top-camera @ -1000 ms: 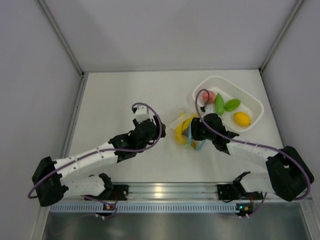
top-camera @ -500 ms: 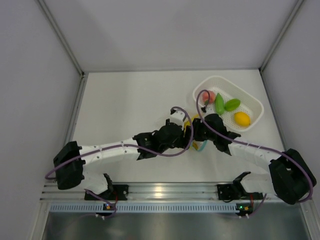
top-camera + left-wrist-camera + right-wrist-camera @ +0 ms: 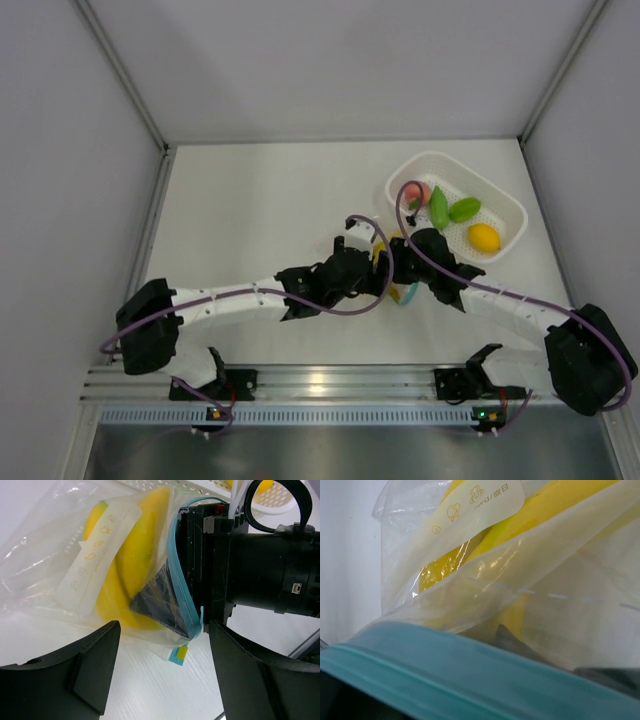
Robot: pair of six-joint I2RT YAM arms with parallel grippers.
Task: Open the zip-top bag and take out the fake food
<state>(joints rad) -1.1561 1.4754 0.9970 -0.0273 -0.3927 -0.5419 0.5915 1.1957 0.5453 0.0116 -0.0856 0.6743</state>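
White tabletop [image 3: 250, 200], plain grey walls [image 3: 350, 70] round it. The small clear crinkly plastic zip-top bag [image 3: 47, 575] lies a bit right of the table's middle, just off the near-left side of the white perforated plastic basket [image 3: 500, 195]. Only the yellow plastic banana bunch [image 3: 135, 555] shows inside it, pressed against the film under a white write-on label [image 3: 100, 545].

The thin blue zip strip [image 3: 179, 580] along the mouth is wrapped over the right gripper [image 3: 197, 575], which looks clamped on one lip of the bag. A dark finger shows through the plastic, so I reckon one finger is inside and one outside. That pins the mouth so the other arm has something to pull against.

The left gripper [image 3: 164, 647] has its jaws wide apart with nothing in them, straddling the bag's corner and facing the right one head-on, probably lining up for the free lip or the banana. Can't tell how far the mouth is parted.

Toward the far right corner, the basket holds a pink peach-like fruit [image 3: 418, 192], two green pieces [image 3: 440, 207] and a yellow-orange round fruit [image 3: 484, 237] — so my guess is the banana is the last piece to come out.
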